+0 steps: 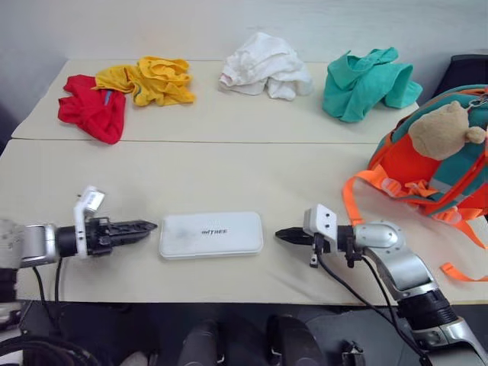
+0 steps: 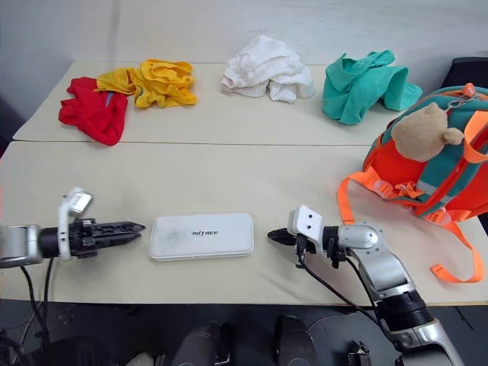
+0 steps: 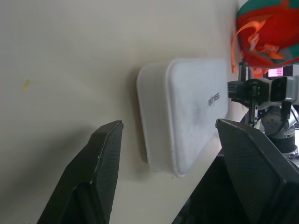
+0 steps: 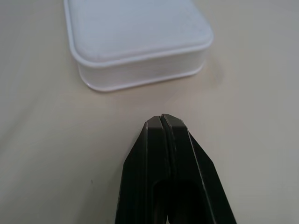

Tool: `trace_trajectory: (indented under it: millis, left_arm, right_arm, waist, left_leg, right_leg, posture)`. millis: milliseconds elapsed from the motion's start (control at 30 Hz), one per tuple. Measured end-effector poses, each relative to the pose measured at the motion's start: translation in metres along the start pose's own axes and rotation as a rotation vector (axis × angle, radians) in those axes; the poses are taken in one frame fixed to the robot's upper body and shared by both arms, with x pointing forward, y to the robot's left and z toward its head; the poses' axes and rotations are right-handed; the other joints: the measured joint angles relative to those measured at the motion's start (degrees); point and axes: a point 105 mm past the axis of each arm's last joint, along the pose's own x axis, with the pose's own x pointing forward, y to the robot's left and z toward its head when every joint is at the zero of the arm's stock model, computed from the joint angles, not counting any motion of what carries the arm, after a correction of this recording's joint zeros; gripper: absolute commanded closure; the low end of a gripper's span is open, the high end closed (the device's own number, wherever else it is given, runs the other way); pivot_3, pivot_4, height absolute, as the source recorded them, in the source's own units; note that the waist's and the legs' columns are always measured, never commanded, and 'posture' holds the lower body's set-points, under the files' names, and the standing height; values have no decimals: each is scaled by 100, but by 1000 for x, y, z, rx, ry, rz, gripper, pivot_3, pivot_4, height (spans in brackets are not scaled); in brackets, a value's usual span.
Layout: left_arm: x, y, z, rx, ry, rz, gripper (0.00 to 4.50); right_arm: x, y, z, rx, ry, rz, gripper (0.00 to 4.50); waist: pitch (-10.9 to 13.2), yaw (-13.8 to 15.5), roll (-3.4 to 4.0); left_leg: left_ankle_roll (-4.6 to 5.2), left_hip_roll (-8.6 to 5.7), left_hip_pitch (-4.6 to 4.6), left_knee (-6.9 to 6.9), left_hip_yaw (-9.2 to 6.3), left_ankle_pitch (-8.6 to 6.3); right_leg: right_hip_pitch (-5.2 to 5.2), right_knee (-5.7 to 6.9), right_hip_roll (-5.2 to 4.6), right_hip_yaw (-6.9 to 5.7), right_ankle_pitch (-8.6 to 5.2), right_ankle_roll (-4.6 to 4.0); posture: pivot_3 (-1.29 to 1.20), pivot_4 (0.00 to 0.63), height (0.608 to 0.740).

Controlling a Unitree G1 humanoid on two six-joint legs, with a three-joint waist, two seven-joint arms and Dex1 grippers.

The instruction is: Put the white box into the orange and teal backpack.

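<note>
Box [image 1: 211, 234] lying flat at lower centre of the head view, untouched on the table [image 1: 229, 175], between my two grippers. Left gripper [image 1: 145, 226] just off its left end, fingers spread wide in the wrist view; right gripper [image 1: 284, 235] pinched shut, tip just short of the right end. Backpack [image 1: 435, 164] sits at the right edge (can't see whether it is unzipped). Nothing grasped yet, so I judge pick-up, carry and insertion all remain

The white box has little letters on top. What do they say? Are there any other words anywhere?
White box: small grey lettering on the lid, too blurred to read for sure.
Orange and teal backpack: no words that can be seen.
Cloth heaps and table: no writing.
</note>
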Motion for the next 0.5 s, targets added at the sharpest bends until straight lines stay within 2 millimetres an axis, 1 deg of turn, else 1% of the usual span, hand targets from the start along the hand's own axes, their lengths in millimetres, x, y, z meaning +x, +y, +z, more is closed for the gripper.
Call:
trace_trajectory:
  millis: [200, 300, 367, 467, 500]
  left_arm:
    - [17, -8, 0, -9, 101, -10, 1168]
    - [28, -12, 3, -4, 115, -39, 1168]
    - [36, -16, 0, -10, 133, -73, 1168]
    - [39, -17, -2, -22, 144, -92, 1712]
    - [40, -17, -3, -32, 146, -105, 2004]
  right_arm:
    - [18, -2, 8, -27, -14, 34, 4500]
    - [24, -4, 7, -28, -16, 39, 4500]
    - [28, -4, 7, -31, -22, 45, 4500]
    - [32, -3, 8, -32, -31, 50, 4500]
    - [33, -3, 7, -28, -35, 50, 4500]
  waist:
    - [-1, 16, -5]
    - [-1, 62, -6]
    - [-2, 72, -8]
    - [-2, 49, -8]
    - [-2, 31, -8]
  left_leg:
    - [-2, 0, 3, 3, 2, 7]
    - [3, -6, 2, 7, -2, 10]
    - [4, -8, 1, 10, -2, 10]
    - [4, -6, 1, 10, -2, 10]
    - [3, -5, 1, 10, -2, 11]
  right_leg:
    - [0, 3, -2, 6, 0, 0]
    - [4, 3, -6, 3, 1, 2]
    - [4, 3, -6, 5, 3, 6]
    - [4, 3, -5, 5, 3, 6]
    - [4, 3, -4, 5, 3, 6]
  posture:
    - [0, 150, 740]
    - [0, 150, 740]
    - [0, 150, 740]
    - [0, 150, 740]
    - [0, 150, 740]
